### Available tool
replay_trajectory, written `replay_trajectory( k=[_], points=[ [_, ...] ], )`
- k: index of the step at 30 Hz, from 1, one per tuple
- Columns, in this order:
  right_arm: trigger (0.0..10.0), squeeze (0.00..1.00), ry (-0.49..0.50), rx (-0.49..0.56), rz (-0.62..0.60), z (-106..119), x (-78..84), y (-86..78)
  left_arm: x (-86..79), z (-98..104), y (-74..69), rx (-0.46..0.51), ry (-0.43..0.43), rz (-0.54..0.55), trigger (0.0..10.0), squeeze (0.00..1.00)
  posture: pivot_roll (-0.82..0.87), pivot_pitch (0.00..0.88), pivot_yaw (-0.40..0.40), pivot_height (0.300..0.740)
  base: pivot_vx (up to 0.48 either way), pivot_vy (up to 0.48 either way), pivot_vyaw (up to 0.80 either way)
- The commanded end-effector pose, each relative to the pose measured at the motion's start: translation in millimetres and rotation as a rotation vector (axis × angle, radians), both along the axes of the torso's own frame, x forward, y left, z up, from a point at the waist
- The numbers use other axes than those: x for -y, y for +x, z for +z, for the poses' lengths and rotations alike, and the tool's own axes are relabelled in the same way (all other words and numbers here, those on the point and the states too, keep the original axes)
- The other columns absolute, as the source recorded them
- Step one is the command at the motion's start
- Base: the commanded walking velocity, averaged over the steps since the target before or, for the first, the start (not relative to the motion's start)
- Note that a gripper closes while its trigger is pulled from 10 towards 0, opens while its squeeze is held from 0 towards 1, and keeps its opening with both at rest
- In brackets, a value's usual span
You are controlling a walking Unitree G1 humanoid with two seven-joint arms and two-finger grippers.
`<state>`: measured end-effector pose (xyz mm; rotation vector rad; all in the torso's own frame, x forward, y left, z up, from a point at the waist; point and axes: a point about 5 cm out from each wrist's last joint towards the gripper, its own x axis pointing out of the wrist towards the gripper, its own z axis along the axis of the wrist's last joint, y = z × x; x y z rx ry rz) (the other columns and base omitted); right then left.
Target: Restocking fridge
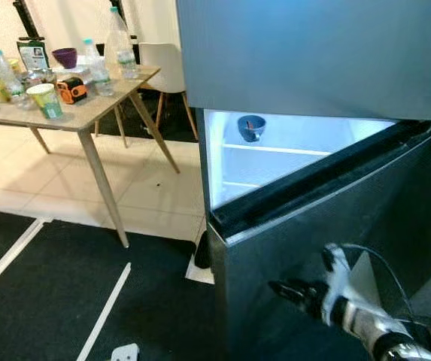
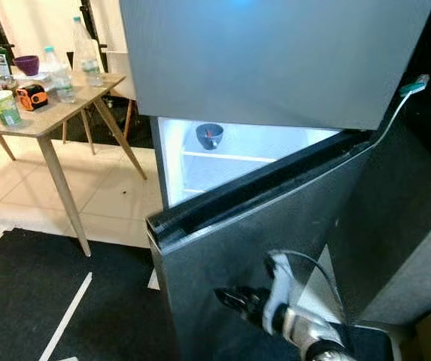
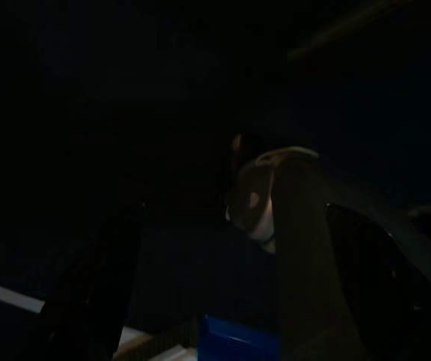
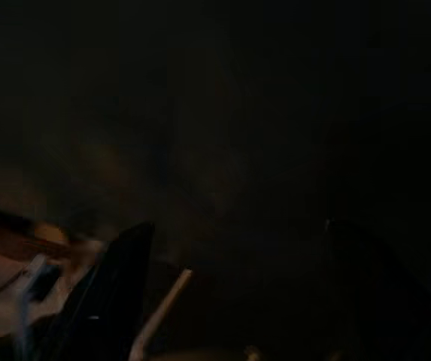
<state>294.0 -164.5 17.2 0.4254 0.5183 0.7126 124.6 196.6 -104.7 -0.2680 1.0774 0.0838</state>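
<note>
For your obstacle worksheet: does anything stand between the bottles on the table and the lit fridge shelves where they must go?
Partly. The fridge door is only ajar, leaving a narrow gap toward the shelves. The bottles sit on the table, across open floor.

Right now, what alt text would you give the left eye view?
A grey fridge stands with its lower door partly open, showing a lit interior with a blue cup on the top shelf. The right gripper reaches low against the door's outside. To the left, a table holds bottles and cups.

A cluttered wooden table (image 1: 87, 113) and white chair (image 1: 162, 64) stand on pale tiles (image 1: 162, 188).
</note>
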Motion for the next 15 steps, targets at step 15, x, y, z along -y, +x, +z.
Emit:
replay_trajectory(
  k=[15],
  points=[
    [10.0,0.0,-0.324,0.494,-0.292,117,-30.3,92.3,-0.2,-1,-4.7,-0.015,0.009,-0.021,10.0,0.0,0.0,0.0,0.006,0.74,0.0,0.0,0.0]
  ],
)
